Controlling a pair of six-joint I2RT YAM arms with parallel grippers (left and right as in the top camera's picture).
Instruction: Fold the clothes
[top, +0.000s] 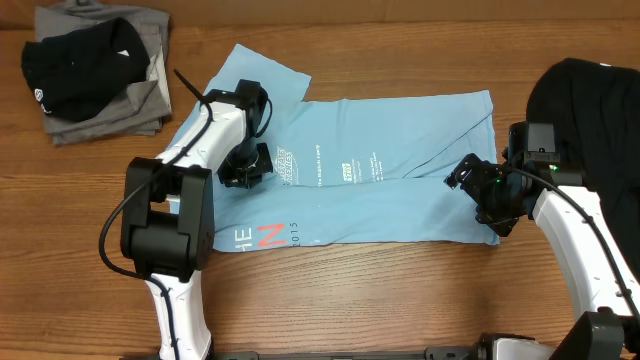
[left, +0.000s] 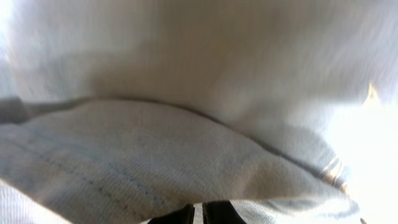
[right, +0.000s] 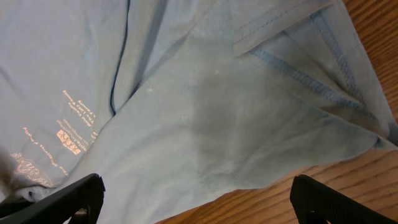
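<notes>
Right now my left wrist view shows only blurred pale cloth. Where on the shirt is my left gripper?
Observer: The left gripper is over the sleeve end of the light-blue shirt, beside the small printed lettering.
Operator: And the right gripper?
Observer: The right gripper is over the shirt's opposite end.
Operator: Is it open?
Observer: Yes, the right wrist view shows its fingers spread wide above the cloth.
</notes>
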